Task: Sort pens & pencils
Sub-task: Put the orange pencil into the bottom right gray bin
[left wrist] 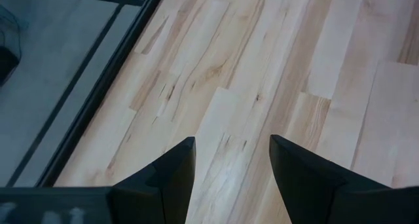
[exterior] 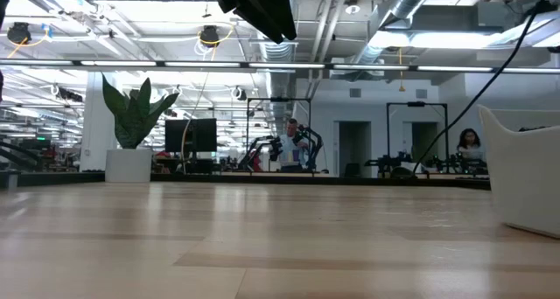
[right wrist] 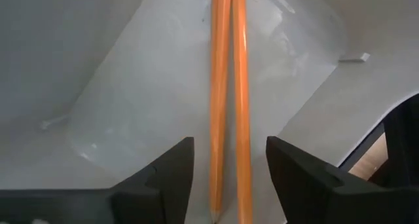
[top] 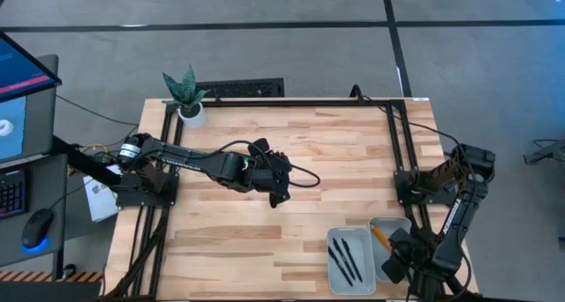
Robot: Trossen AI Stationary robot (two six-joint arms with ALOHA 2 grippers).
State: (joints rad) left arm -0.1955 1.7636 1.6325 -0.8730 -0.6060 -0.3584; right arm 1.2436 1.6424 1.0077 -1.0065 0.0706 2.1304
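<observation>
Wide wooden table [top: 265, 249], bare boards across the middle and the whole near-left stretch, plenty of open room there; framed by black rails [top: 395, 143] running along the far edge and down both sides; potted plant [top: 187, 97] standing at the far-left corner, well apart from everything else. Left arm reaching from its base at the left edge toward the middle, left gripper [top: 276, 192] hovering above bare wood, fingers [left wrist: 173, 175] apart with nothing between them, no contact with the table. Right arm folded at the right edge, right gripper [right wrist: 227, 178] poised directly over the right-hand tray [top: 382, 227], fingers apart, clamped on nothing. Two pale trays side by side at the near-right corner, close to the table's front edge; left-hand tray [top: 335, 280] holding the three black pens [top: 346, 260] lying roughly parallel; right-hand tray holding the orange pencils [right wrist: 229, 86], two lying side by side and with a narrow gap between them, between the spread fingers in the right wrist view.
</observation>
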